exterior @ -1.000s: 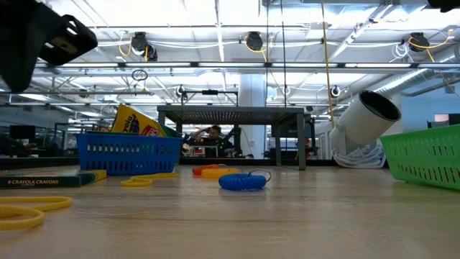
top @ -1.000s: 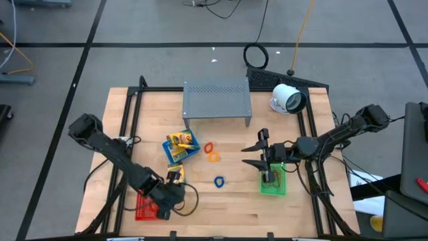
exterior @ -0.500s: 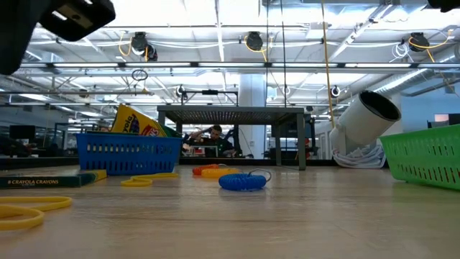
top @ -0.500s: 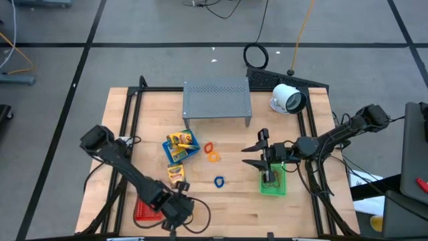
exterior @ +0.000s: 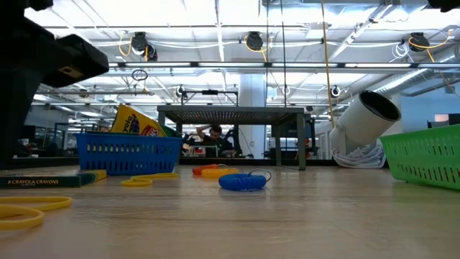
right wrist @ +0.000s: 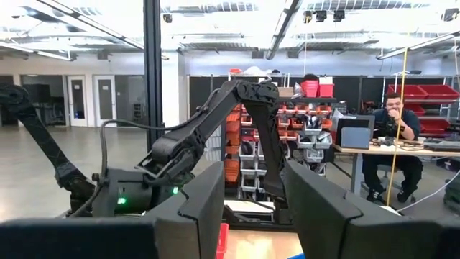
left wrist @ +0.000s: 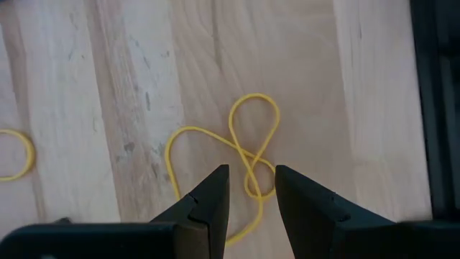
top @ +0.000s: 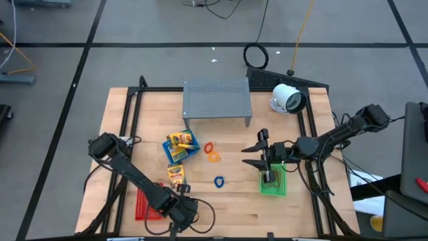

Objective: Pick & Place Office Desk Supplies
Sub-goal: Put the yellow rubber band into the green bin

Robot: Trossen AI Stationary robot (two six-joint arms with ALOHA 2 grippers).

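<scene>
The table point(top: 227, 197) is pale wood planks, matt, with visible grain and a few scuffs and dark specks up close. The grey stand point(top: 217, 98) looks like perforated sheet metal, dull finish. The blue basket point(exterior: 129, 152) and green basket point(exterior: 425, 160) are slotted plastic with a slight sheen. The crayon packs point(top: 181, 142) look like glossy printed card. The yellow rubber band point(left wrist: 241, 162) is thin, smooth and matt. The white camera thing point(exterior: 364, 119) has a smooth plastic shell.

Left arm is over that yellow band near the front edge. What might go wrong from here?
1. The yellow rubber band lies flat and twisted; the left end effector, fingers narrowly apart above it, may close on bare wood.
2. It sits near the table's front edge, beside the red basket; a nudge could push it off.
</scene>
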